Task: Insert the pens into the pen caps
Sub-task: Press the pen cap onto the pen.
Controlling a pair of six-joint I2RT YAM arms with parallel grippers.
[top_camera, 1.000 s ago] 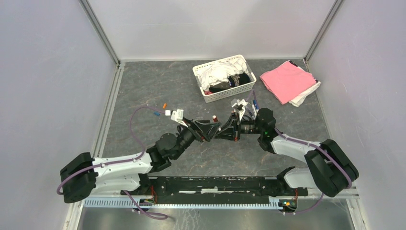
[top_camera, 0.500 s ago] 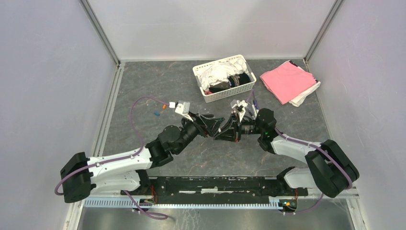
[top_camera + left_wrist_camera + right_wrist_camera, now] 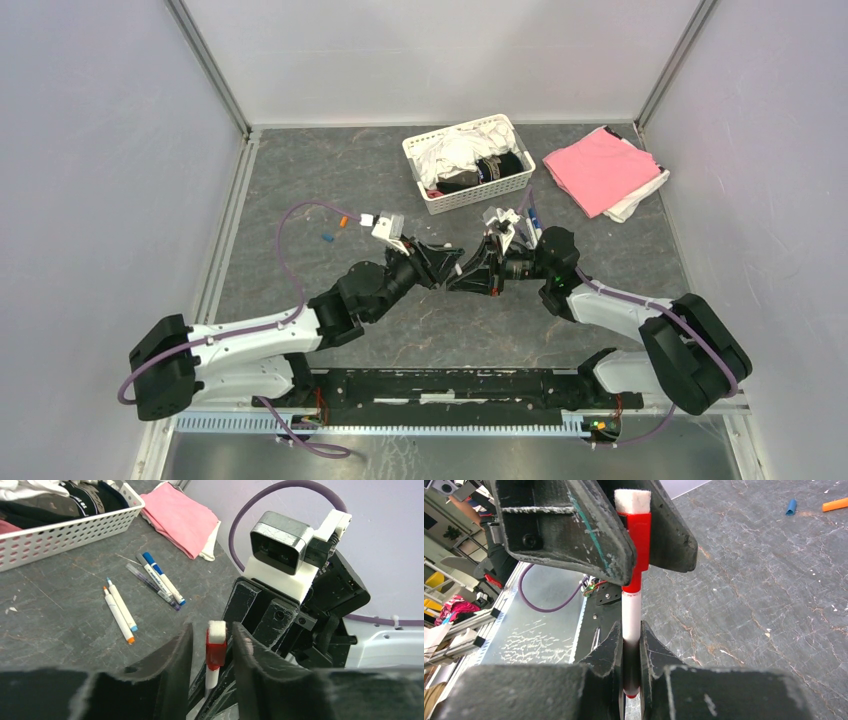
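My right gripper (image 3: pixel 630 636) clamps the pen (image 3: pixel 631 607) by its barrel, near the basket (image 3: pixel 465 197). The left gripper (image 3: pixel 212 637) straddles its red end, half-open; it's light, slick plastic, so I'd pinch there squarely.

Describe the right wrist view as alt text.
The right hand grips a white pen by its barrel, while the open left hand flanks its red end. A blue cap and an orange cap lie on the grey table beyond.

Glossy plastic pen (image 3: pixel 631 615), matt stone-look table (image 3: pixel 749 580), plastic basket (image 3: pixel 60 532), soft cloth (image 3: pixel 180 517)
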